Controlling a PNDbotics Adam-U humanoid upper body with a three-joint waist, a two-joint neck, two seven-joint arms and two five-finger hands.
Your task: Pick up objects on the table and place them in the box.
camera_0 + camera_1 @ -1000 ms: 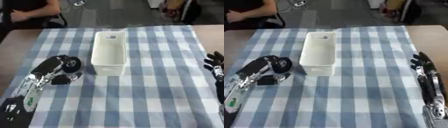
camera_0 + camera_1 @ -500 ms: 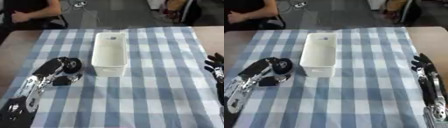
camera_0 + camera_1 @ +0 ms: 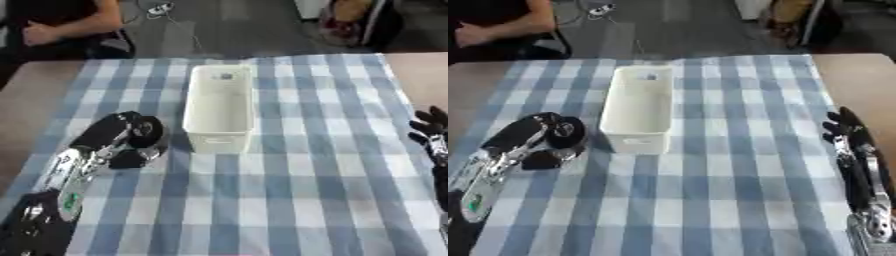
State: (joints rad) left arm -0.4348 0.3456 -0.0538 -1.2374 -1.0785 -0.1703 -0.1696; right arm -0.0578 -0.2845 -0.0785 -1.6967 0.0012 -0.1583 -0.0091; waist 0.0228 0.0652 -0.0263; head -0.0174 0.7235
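Box point(image 3: 220, 107): white, smooth, looks like matt plastic. Tablecloth point(image 3: 297, 190) under box: blue-and-white checked cloth, matt. Table point(image 3: 859, 80) right of box: bare brown top, wood-like, dull. Left hand point(image 3: 118, 137) left of box: black with silver metal parts, slight sheen.

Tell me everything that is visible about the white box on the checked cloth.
The white rectangular plastic box is a long, narrow, open-topped tub with a rolled rim and smooth walls. It stands upright on the blue-and-white checked tablecloth, its long side running away from the robot, near the table's middle. A small handle hole in its far wall shows the blue-grey cloth behind. Nothing touches it: the robot's left hand is just to its left, apart from it.
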